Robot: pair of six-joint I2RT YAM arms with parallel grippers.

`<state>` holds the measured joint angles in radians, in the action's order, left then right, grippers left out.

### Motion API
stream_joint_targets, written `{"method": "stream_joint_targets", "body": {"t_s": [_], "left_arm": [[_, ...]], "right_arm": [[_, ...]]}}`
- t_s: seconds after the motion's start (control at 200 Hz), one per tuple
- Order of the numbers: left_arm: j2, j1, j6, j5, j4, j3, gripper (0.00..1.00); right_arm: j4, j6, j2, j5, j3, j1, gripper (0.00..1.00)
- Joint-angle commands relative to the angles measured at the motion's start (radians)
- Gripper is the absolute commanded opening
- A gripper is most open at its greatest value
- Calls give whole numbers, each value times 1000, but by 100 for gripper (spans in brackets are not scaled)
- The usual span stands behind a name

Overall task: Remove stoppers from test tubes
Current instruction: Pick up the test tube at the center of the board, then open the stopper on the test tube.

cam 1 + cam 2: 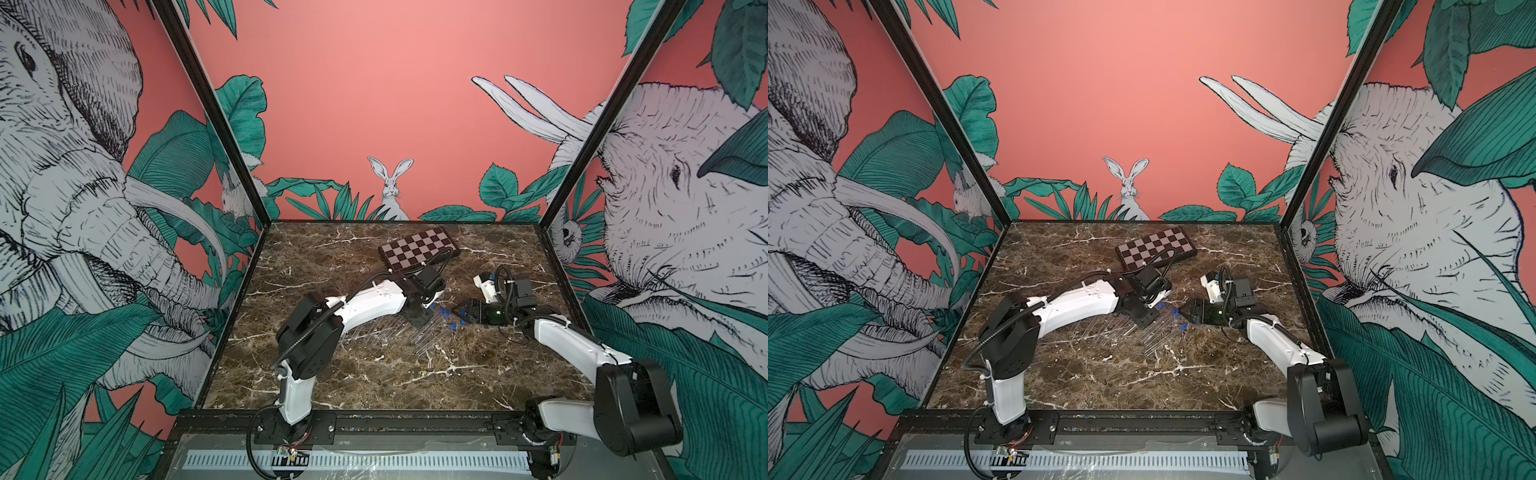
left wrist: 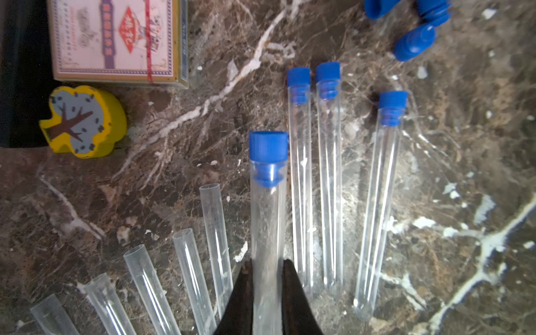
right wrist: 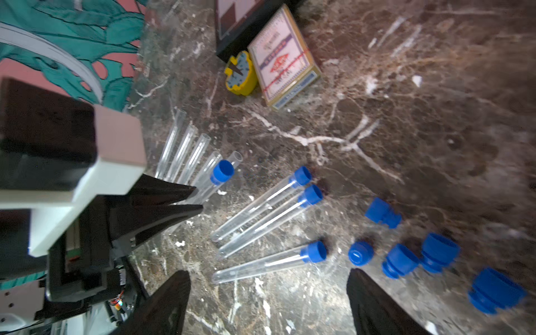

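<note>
Clear test tube [image 2: 266, 226], we judge light, slick | left gripper [image 2: 266, 268] clamps its body | right gripper [image 3: 266, 272] gaping; pinch blue stopper [image 2: 268, 146] cap.

Checkered chessboard [image 1: 419, 249] lies flat on the dark marble worktop [image 1: 374, 374]. Printed card box [image 2: 116, 40] lies flat against one edge of the chessboard. Yellow tree-shaped block [image 2: 84, 121] sits at that same edge, just beside the box.
</note>
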<state>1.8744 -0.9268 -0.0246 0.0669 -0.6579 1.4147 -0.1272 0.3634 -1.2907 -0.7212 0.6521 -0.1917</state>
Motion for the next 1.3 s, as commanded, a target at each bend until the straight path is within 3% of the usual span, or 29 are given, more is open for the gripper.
{"method": "stream_joint_targets", "body": {"t_s": [0.0,0.195,0.355,0.725,1.295], "left_arm": [[-80,5,15,-10,58,-88,9],[-193,2,29,-38,141,-227,9],[-269,-1,44,-60,191,-299,9],[-310,-12,69,-87,218,-317,9],[-308,-30,93,-103,222,-316,9]], "right_arm": [[138,49,0,-151,-24,-1,84],[159,47,-16,-202,-11,-49,82],[197,56,-58,-212,4,-108,71],[229,77,-115,-208,38,-173,57],[335,153,-168,-219,49,-190,43]]}}
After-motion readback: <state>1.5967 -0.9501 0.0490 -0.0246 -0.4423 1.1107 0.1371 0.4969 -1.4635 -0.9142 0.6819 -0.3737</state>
